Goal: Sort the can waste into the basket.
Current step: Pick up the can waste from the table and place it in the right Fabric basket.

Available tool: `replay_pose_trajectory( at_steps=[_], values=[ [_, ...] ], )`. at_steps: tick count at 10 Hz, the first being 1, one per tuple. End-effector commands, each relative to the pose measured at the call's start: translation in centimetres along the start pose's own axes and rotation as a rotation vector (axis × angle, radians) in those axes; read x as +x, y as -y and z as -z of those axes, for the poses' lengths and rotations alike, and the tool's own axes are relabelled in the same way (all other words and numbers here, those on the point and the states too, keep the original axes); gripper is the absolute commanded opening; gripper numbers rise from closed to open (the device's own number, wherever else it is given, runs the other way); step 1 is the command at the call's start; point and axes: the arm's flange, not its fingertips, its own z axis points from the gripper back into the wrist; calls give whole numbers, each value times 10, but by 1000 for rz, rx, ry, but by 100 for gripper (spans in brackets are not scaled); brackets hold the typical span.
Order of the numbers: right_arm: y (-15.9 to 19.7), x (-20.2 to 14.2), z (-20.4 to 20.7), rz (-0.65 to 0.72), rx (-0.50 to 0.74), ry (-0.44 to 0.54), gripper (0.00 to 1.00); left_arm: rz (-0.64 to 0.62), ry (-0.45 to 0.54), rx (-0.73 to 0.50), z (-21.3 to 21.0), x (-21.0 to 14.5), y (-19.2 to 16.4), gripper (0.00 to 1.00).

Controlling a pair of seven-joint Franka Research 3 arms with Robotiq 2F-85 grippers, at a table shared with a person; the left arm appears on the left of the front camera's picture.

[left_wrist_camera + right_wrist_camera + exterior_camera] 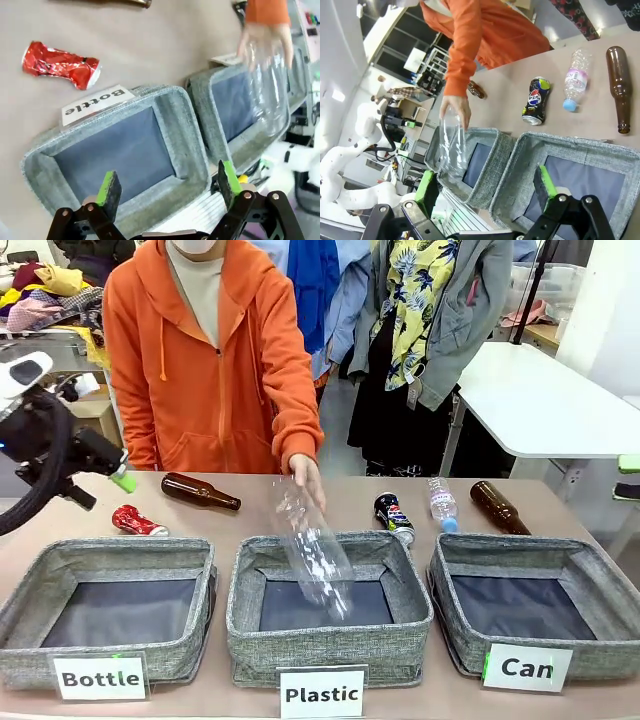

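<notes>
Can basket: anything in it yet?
Empty. The Can basket shows bare dark liner; the dark printed can and crushed red can lie on the table.

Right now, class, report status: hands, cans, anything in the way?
Left hand, right hand open. Red can, dark can on table. Person's hand holds clear bottle over Plastic basket.

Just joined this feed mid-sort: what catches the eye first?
The person's hand, out of an orange sleeve, is at the top of a blurred clear plastic bottle tilted over the middle grey woven bin labelled Plastic. Both cans lie on the table beyond the bins: the crushed shiny red can behind the Bottle bin, the dark printed can behind the Plastic bin's right corner. Neither is in the grey woven basket labelled Can.
</notes>
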Motion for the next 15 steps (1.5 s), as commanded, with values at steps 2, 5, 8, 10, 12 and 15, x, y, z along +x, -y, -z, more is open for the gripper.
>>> replay_pose_trajectory(
  at_steps=[2,5,8,10,12,15],
  values=[
    [1,3,2,-30,17,22,100,-271,5,-6,24,46,-2,100],
    [1,3,2,-30,17,22,100,-505,12,113,57,66,-12,100],
    [1,3,2,-30,17,22,100,-660,16,200,83,78,-31,100],
    [1,3,2,-30,17,22,100,-725,42,294,99,81,-48,100],
    [1,3,2,-30,17,22,100,-797,133,349,110,87,-60,100],
    [1,3,2,-30,17,22,100,-863,127,451,130,93,-80,100]
  ],
)
